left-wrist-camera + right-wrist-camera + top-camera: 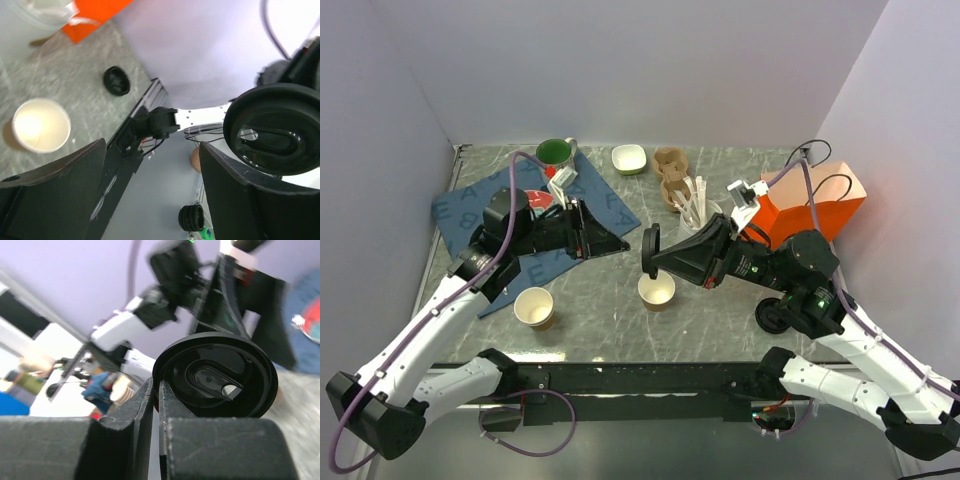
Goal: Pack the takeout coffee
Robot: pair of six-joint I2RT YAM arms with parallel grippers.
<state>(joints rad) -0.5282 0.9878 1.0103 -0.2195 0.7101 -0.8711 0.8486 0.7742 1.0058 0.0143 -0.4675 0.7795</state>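
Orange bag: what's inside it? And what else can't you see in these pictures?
- Inside the orange bag: in the top view only part of its tan inner wall shows, not what it holds; the left wrist view cuts it off at the top edge.
- What's in the paper cup: in the left wrist view, glare whitens its inside.
- The things behind the black lid: blurred in the right wrist view.

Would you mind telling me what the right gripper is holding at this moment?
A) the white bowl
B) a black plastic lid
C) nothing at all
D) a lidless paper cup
B: in the right wrist view the right gripper is pinched shut on the rim of the black plastic lid, holding it on edge.
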